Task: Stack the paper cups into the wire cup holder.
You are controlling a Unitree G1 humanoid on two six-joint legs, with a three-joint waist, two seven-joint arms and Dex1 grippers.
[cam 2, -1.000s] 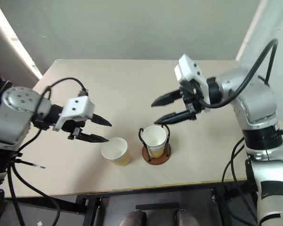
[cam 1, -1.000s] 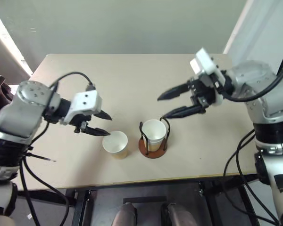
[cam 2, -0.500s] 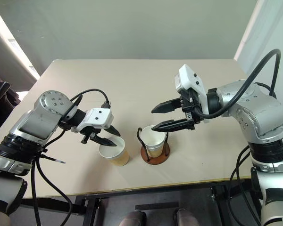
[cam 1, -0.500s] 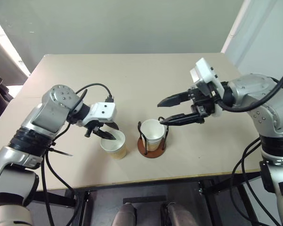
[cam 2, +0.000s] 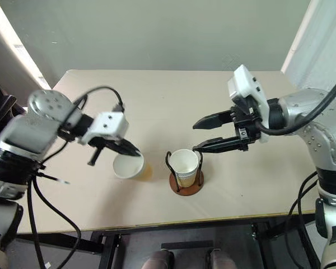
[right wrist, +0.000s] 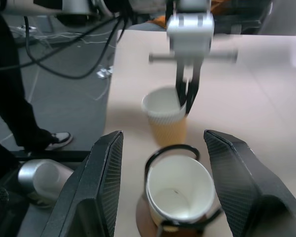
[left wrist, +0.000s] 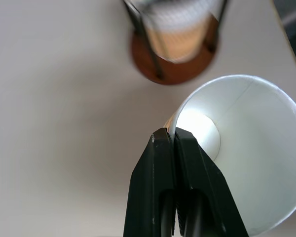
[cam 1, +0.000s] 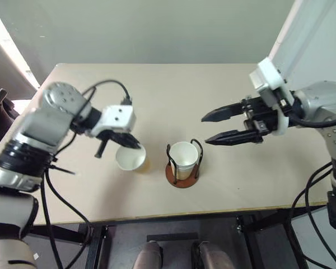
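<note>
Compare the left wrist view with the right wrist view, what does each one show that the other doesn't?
Left wrist: the left gripper shut on the wall of the paper cup, one finger inside.
Right wrist: the right gripper open and empty, and a person's legs beside the table.
Both: that cup, plus the wire cup holder already holding a cup.

Tan-walled, white-lined tapered paper cups: two visible, one (cam 1: 130, 157) outside holder, one (cam 1: 182, 159) inside it. Black-wire cup holder on round reddish-brown base (cam 1: 181, 175): one. Beige table (cam 1: 157, 95): one.
</note>
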